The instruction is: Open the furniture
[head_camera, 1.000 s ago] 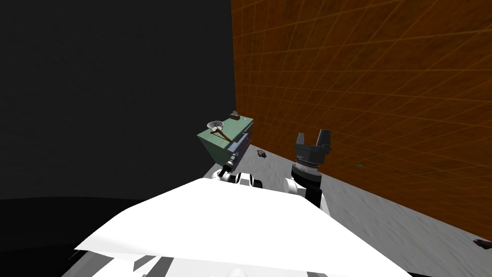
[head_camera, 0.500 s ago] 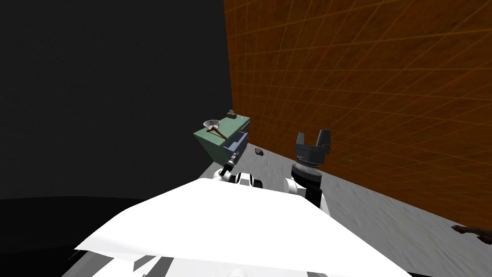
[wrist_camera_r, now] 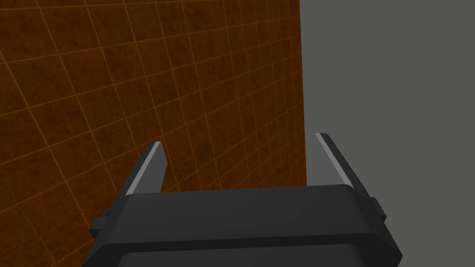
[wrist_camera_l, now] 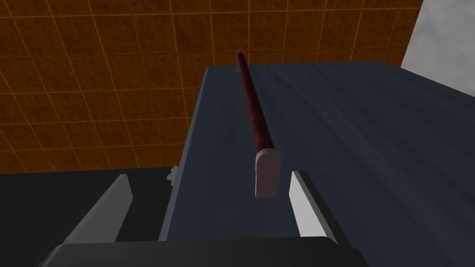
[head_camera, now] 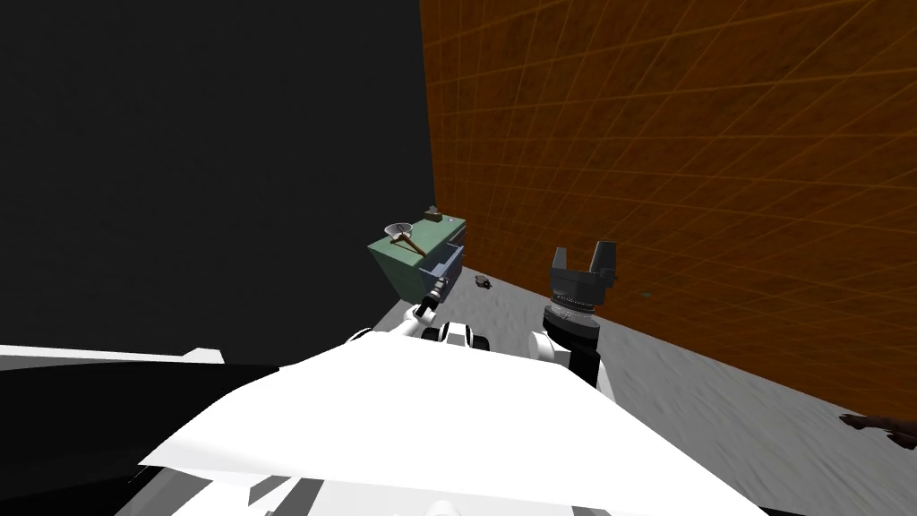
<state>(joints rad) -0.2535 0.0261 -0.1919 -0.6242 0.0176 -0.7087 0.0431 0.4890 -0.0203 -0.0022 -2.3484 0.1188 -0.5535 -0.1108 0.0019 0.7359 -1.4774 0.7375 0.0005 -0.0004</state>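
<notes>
At the far left of the head view lies a flat black area [head_camera: 206, 161]. Beside it, in the corner against the wall, stands the boxy green cabinet [head_camera: 399, 262]. On its flat top sit a shallow pale bowl [head_camera: 398, 231] with a thin brown stick leaning across it and a small dark item too small to name.

The task looks partly done. One blue-grey drawer [head_camera: 445, 263] juts out of the cabinet's front on the wall side, so the furniture is already open by some way. Judging from that, what may be left is a further pull or a release.

The left gripper [wrist_camera_l: 209, 176] is at this drawer with its thin grey blades spread. They are not pressing anything. Between them, nearer one blade, sits the pale rounded end post [wrist_camera_l: 267, 174] of the long, round, dark red bar handle [wrist_camera_l: 253, 109]. The handle runs across the smooth matte drawer front.

Further right, a small dark object [head_camera: 484, 282] lies on the mottled grey floor [head_camera: 698, 403]. The right gripper [head_camera: 583, 251] is raised well apart from the cabinet, its blades apart and holding nothing. The wall of rough orange-brown square tiles [head_camera: 672, 134] covers the right side.
</notes>
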